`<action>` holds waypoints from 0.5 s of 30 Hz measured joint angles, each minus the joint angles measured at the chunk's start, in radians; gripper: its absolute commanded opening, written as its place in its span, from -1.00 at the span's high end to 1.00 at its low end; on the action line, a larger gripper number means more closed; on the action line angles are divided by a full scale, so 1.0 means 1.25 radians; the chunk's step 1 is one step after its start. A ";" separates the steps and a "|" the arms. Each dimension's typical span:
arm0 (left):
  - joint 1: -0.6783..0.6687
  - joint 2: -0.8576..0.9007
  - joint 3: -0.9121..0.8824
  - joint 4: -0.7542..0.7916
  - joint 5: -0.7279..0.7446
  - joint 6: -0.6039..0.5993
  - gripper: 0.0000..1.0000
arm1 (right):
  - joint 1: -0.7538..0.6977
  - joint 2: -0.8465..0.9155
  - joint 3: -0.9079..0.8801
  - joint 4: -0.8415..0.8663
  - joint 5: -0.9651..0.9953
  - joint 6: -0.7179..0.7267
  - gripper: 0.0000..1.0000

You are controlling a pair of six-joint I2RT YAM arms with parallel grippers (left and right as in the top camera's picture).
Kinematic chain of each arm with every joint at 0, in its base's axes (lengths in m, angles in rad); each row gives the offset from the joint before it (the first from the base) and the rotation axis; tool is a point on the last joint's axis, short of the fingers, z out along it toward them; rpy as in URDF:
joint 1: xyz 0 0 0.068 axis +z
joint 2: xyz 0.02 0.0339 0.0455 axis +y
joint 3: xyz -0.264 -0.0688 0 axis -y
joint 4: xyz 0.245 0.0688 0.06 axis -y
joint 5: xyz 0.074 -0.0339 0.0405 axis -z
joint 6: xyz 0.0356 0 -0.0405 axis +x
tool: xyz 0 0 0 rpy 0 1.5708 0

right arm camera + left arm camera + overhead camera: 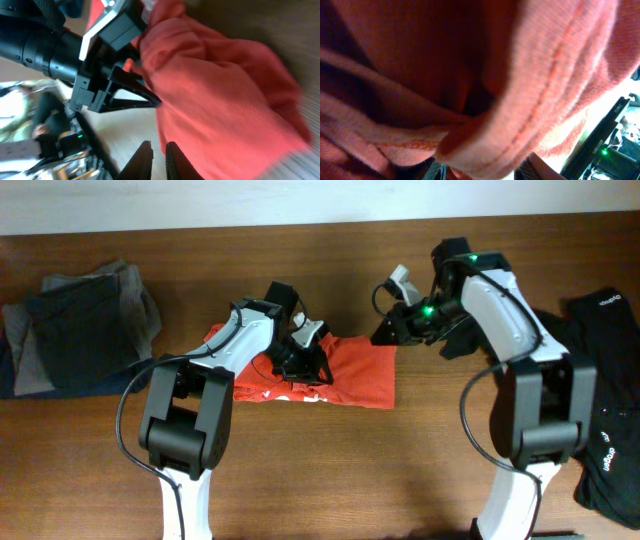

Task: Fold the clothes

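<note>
The orange-red T-shirt (360,375) lies partly folded on the table's middle, with white lettering along its front edge. My left gripper (303,362) is down on its left half and is part open around a bunched fold of the shirt. The fabric (470,60) fills the left wrist view, with the jaws (480,172) at the bottom. My right gripper (385,332) hovers at the shirt's far right corner. In the right wrist view its fingers (157,150) are shut and empty beside the shirt's edge (225,100). The black shirt (610,400) lies at the far right.
A pile of grey and dark clothes (80,330) sits at the back left. The black shirt hangs near the table's right edge, beside the right arm's base. Bare wooden table (330,470) lies in front of the shirt.
</note>
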 measured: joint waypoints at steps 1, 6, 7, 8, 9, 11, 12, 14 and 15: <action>0.000 0.000 0.000 0.000 0.000 0.000 0.14 | 0.000 0.018 0.000 0.004 -0.020 -0.009 0.69; 0.000 0.000 0.000 -0.002 0.000 0.000 0.14 | 0.007 0.121 -0.001 0.049 -0.073 -0.035 0.69; 0.000 0.000 0.000 -0.003 0.000 0.000 0.14 | 0.007 0.132 -0.001 0.059 -0.074 -0.037 0.69; 0.000 0.000 0.000 -0.005 0.000 0.000 0.14 | 0.008 0.148 -0.001 0.072 -0.074 -0.038 0.69; 0.000 -0.001 0.000 -0.008 0.000 0.000 0.14 | 0.008 0.159 -0.001 0.087 -0.074 -0.036 0.70; 0.000 -0.001 0.000 -0.013 -0.001 0.000 0.14 | 0.008 0.181 -0.001 0.121 -0.064 -0.022 0.74; 0.000 -0.001 0.000 -0.015 -0.001 0.000 0.14 | 0.008 0.189 -0.001 0.134 -0.052 -0.010 0.74; 0.000 -0.001 0.000 -0.020 -0.001 0.000 0.14 | 0.008 0.198 -0.001 0.161 -0.005 0.026 0.74; 0.000 -0.001 0.000 -0.023 -0.002 0.000 0.14 | 0.008 0.199 -0.001 0.172 0.025 0.051 0.74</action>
